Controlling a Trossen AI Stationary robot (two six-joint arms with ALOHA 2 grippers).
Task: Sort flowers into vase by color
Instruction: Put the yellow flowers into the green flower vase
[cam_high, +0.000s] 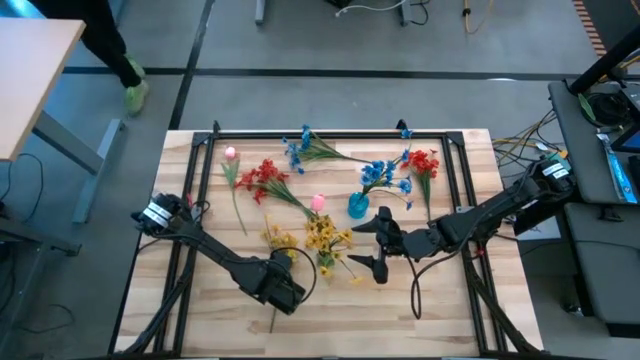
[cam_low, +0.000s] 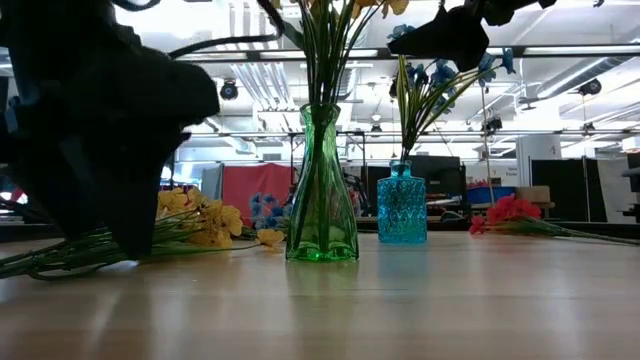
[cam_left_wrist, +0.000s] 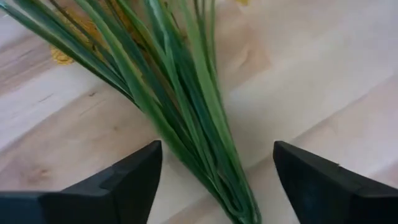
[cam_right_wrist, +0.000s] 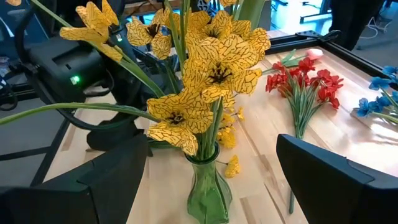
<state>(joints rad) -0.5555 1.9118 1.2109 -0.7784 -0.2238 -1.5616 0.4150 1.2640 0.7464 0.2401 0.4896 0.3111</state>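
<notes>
Two vases were part-filled – yellow flowers (cam_right_wrist: 211, 68) in the green vase (cam_low: 321, 190), blue in the blue vase (cam_low: 401, 205). My left claw (cam_left_wrist: 214, 177) sat spread over a loose yellow sprig (cam_left_wrist: 180, 106) on the table – reds untouched.

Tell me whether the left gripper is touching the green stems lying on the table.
Apart. In the left wrist view the left gripper stands open, and bare wood shows between each finger and the green stems running between them.

Two vases (cam_high: 357, 206) mid-table (cam_high: 450, 310); flowers (cam_high: 265, 180) lying behind, left of them.
</notes>
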